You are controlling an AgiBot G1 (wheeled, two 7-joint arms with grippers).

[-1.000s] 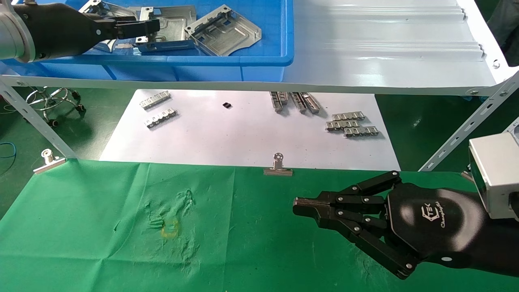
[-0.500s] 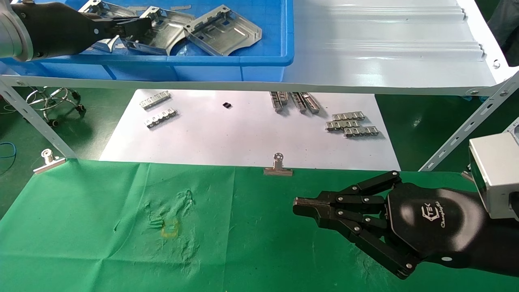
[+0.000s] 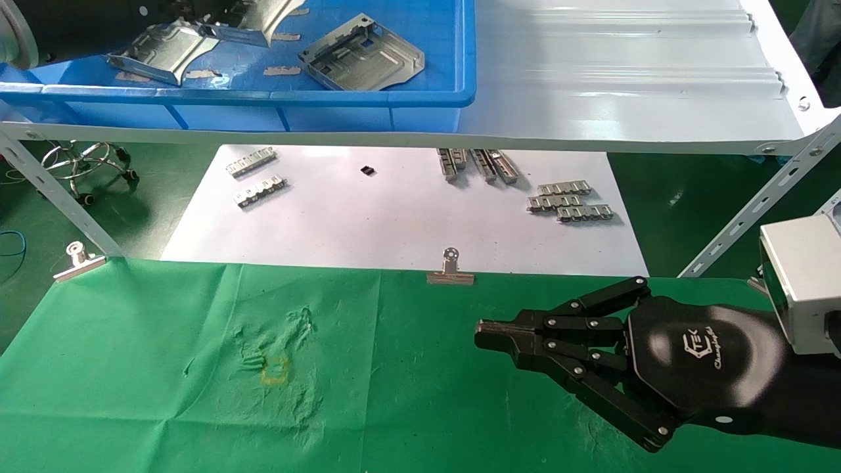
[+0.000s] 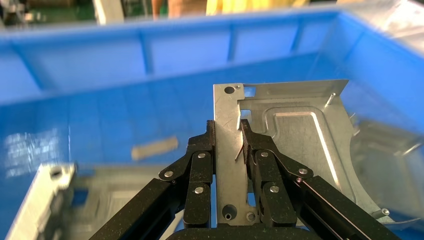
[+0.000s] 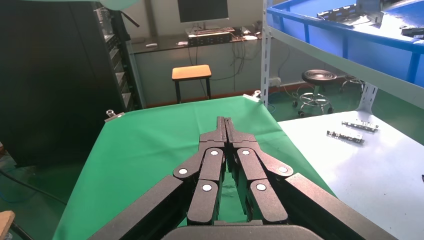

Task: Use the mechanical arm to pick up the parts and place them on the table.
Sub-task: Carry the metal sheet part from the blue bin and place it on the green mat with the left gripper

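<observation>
One part (image 4: 280, 145) edge-pinched, left claw (image 4: 227, 135), over bin (image 4: 100, 60)

**Left claw mostly out of sight**

From overhead, the left claw (image 3: 26, 26) is cut off at the upper left edge, and so is the plate (image 3: 250, 16) beside it. In the wrist view the other plates (image 4: 55, 200) in the blue bin (image 4: 100, 55) are blurred.
</observation>
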